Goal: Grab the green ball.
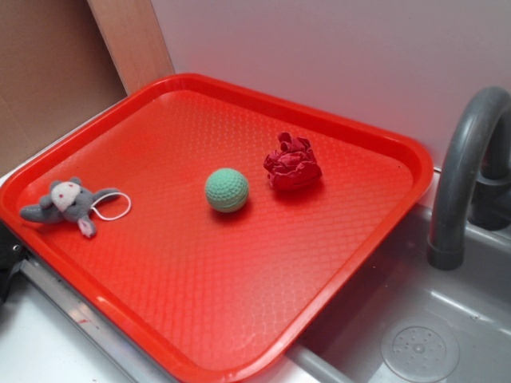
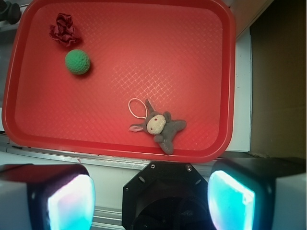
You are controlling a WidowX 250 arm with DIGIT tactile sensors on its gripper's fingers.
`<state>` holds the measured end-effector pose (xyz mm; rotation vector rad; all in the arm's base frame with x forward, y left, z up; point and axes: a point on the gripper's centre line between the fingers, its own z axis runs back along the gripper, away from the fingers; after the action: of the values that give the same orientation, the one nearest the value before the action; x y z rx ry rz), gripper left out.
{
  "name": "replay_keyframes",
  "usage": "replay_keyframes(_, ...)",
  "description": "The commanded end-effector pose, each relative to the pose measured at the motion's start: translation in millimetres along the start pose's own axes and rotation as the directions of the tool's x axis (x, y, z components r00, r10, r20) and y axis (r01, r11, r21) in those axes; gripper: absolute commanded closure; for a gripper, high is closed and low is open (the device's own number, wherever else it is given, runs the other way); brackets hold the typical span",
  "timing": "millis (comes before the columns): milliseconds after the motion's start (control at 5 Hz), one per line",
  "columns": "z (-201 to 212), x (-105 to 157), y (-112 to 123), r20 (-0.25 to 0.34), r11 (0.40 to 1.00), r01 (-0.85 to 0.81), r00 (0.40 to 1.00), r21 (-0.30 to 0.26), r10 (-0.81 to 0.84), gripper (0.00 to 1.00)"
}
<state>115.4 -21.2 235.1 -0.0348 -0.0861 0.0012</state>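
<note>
The green ball (image 1: 227,190) (image 2: 77,62), a small knitted mint-green sphere, rests near the middle of a red tray (image 1: 335,263) (image 2: 120,33). My gripper (image 2: 151,199) is open, its two glowing pads wide apart with nothing between them. It hangs high over the tray's near edge, well away from the ball. In the exterior view only a dark bit of the arm shows at the left edge; the gripper itself is out of frame there.
A dark red ruffled fabric lump (image 1: 292,163) (image 2: 64,29) lies close beside the ball. A grey plush mouse (image 1: 68,203) (image 2: 159,125) with a white loop lies near the tray's edge. A grey faucet (image 1: 467,159) and sink basin (image 1: 415,343) stand to the right.
</note>
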Motion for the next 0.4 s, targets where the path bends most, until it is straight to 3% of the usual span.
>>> replay_keyframes(0,0.0,0.0,0.0,0.0,1.0,0.0,1.0,0.0,0.0,0.0)
replay_keyframes(200,-15.1,31.4,-13.9,0.028,0.994,0.112,0.993,-0.014,-0.112,0.0)
